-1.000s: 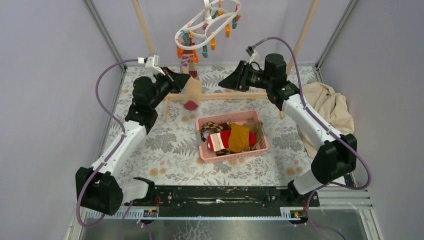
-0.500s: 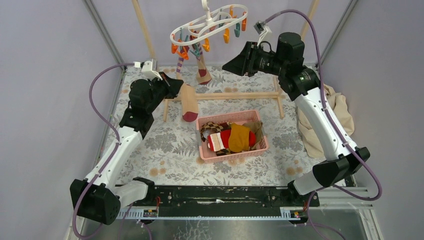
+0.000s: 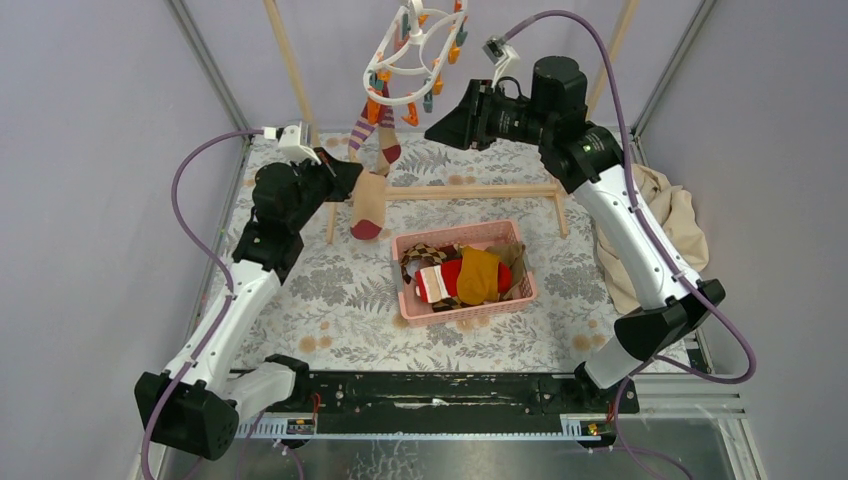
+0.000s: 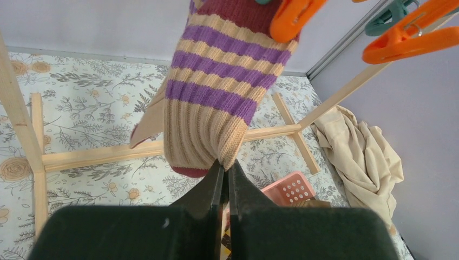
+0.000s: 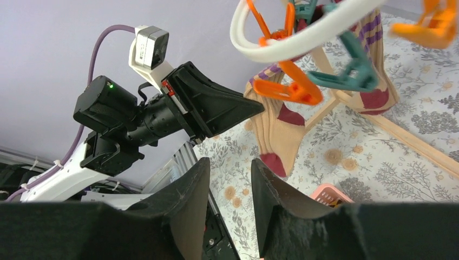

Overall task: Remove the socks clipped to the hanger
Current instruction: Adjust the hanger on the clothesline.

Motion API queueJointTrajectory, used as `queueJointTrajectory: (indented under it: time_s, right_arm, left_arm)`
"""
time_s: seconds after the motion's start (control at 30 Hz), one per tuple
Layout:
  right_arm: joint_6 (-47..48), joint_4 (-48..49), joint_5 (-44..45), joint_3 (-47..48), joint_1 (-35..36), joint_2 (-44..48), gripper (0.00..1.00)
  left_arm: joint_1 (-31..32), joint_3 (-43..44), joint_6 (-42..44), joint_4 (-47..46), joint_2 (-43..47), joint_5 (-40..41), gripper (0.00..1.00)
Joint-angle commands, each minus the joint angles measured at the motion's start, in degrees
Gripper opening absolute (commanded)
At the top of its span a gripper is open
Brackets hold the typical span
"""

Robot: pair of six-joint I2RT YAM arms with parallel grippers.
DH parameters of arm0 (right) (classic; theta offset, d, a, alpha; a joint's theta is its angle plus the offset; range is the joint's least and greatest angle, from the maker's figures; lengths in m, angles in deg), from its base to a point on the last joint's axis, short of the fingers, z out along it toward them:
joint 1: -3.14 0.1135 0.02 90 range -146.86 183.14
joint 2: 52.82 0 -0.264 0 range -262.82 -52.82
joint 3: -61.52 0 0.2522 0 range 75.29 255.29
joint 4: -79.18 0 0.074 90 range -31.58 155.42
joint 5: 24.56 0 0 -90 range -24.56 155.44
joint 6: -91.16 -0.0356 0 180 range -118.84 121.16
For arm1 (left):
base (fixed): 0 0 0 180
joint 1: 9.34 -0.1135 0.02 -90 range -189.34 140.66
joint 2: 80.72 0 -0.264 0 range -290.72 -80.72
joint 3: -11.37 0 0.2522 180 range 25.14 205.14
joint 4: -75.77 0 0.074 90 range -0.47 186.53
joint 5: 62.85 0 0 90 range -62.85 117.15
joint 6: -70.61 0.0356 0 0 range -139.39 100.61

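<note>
Socks lie piled in the pink basket on the flowery surface, just like a moment ago. Two more socks hang from the white hanger up at the back. The left hand is shut tight on one of them, a striped sock with purple, tan and dark red bands. Its fingers are pressed together on the tan edge. The top of that sock sits by an orange clip, so it is not off yet.

Half a second ago the hanger lay almost flat. Now it tips steeply, with its low end toward the left hand. The dark red toe below the left hand has slid a little to the left. The right hand has moved left too and is now just beside the hanger. Its fingers are apart with nothing between them. A beige cloth lies at the right edge, where it was before.
</note>
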Motion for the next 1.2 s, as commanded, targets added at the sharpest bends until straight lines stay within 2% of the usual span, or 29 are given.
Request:
queueJointTrajectory:
  time_s: [0.0, 0.43, 0.67, 0.87, 1.03, 1.17]
  right_arm:
    - [0.5, 0.3, 0.4, 5.4, 2.0, -0.9, 0.41]
    - [-0.8, -1.3, 3.8, 18.0, 5.9, -6.9, 0.40]
    - [0.2, -4.2, 12.7, 21.9, 6.2, -9.0, 0.40]
    - [0.5, -7.0, 22.4, 20.5, 6.2, -8.8, 0.43]
    - [-0.1, -7.4, 25.0, 20.9, 6.2, -10.0, 0.44]
    - [-1.6, -6.1, 26.2, 20.5, 6.2, -10.7, 0.47]
  left_arm:
    - [0.7, 1.6, -0.7, 0.3, 1.2, -1.9, 0.00]
    - [8.5, 3.3, -1.0, -0.8, -1.5, 0.5, 0.01]
    - [12.4, 5.9, 0.1, -0.6, -4.9, 2.2, 0.06]
    - [12.4, 6.1, 1.7, 1.0, -5.9, 3.7, 0.35]
    - [12.4, 6.1, 2.6, 1.5, -6.0, 4.4, 0.48]
    - [12.4, 6.4, 3.1, 3.3, -5.7, 4.8, 0.51]
